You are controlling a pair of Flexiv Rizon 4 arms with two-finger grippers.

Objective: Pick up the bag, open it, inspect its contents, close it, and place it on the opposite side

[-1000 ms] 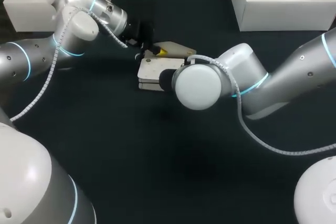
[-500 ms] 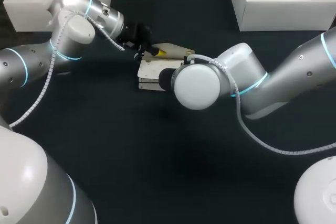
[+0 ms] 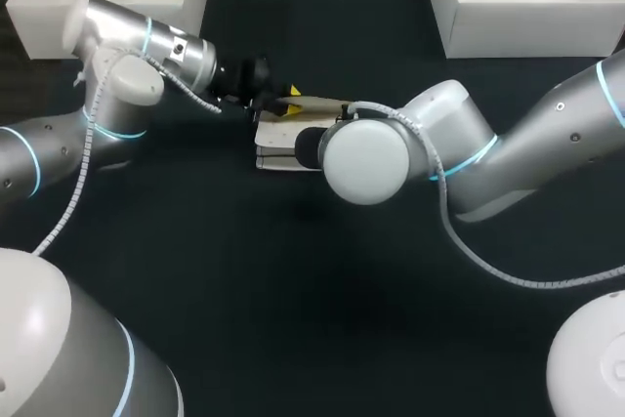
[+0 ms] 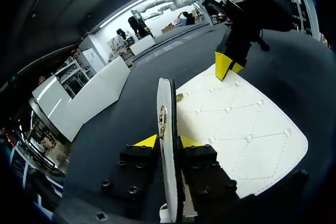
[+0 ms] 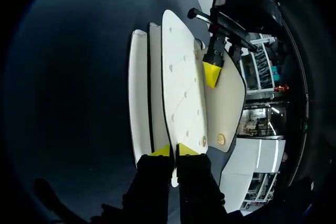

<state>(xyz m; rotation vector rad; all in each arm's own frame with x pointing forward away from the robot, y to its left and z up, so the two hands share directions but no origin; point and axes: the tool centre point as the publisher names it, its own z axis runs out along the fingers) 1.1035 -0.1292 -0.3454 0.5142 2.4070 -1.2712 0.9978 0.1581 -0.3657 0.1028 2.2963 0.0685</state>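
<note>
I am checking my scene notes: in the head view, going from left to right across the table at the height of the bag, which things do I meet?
left arm → bag → right arm

White quilted bag, flap upright

the right arm overhangs the bag from one side; white bins fill the far corners.

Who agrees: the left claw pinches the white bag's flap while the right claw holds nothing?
Wrong about the right claw: it is shut on the edge of the bag, as the right wrist view shows. The left claw does pinch the flap.
</note>
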